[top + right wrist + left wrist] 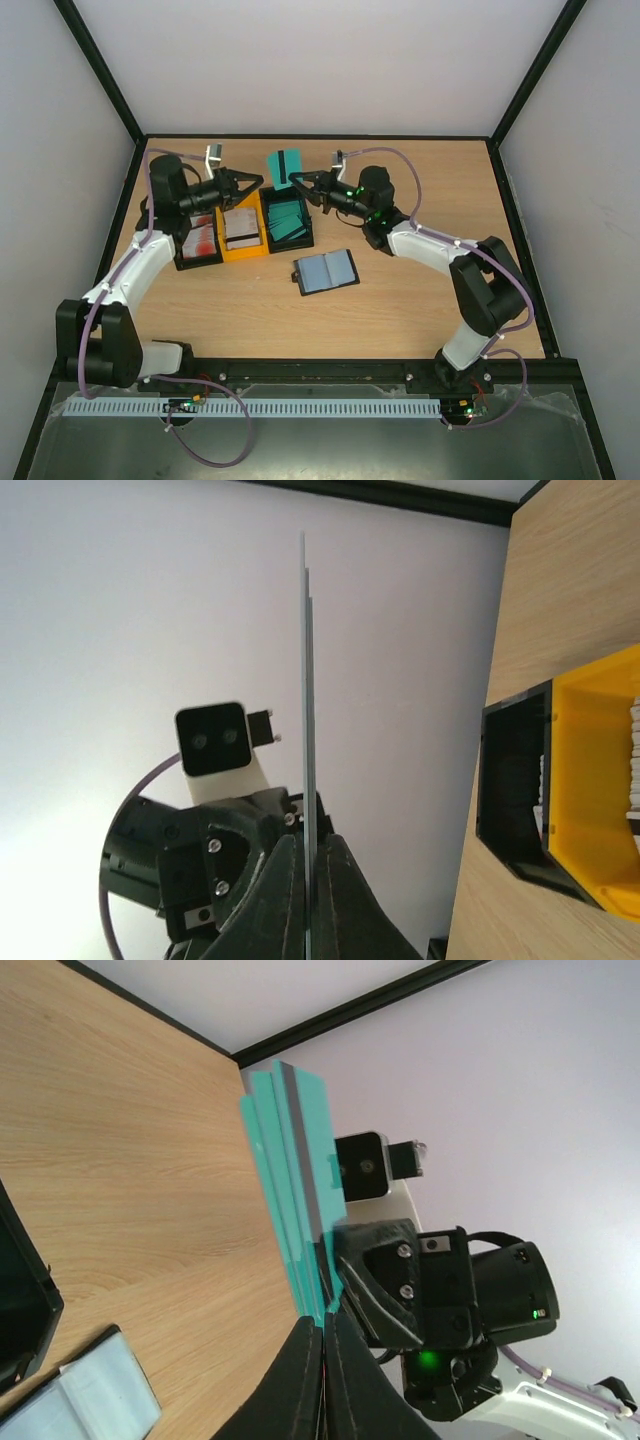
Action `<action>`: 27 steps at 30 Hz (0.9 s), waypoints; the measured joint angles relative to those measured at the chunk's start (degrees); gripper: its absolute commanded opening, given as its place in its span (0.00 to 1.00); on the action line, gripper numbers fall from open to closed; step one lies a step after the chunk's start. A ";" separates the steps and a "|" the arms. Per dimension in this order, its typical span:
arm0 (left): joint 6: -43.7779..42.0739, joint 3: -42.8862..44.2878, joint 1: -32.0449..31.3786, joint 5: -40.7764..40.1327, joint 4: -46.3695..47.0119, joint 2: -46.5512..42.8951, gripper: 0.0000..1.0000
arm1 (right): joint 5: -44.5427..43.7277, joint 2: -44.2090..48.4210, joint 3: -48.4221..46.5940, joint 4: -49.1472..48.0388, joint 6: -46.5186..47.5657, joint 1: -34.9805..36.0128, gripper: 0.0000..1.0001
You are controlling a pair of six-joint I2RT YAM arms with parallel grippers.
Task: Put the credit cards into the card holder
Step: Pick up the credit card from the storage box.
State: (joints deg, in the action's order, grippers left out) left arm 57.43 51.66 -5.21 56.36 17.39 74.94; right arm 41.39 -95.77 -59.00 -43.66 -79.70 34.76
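Currently both arms reach forward and inward, wrists rolled sideways, tips meeting above the yellow bin (245, 254) and its neighbours. The left end effector (320, 1338) is closed on nothing and the right end effector (305, 845) is clenched on one small fan of teal credit cards (284, 164), held on edge between them. The card holder (327, 271) lies open on the counter (420, 310), below both tips, toward the bases.
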 measured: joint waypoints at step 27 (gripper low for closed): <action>5.05 -0.68 -1.27 0.26 7.63 1.22 0.33 | 7.08 -0.68 0.42 -7.93 -4.98 -0.24 0.02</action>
State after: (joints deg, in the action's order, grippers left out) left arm 62.48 50.98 -6.48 56.62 25.02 76.16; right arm 48.47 -96.44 -58.59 -51.59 -84.68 34.52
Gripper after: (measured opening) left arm 0.289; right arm 0.024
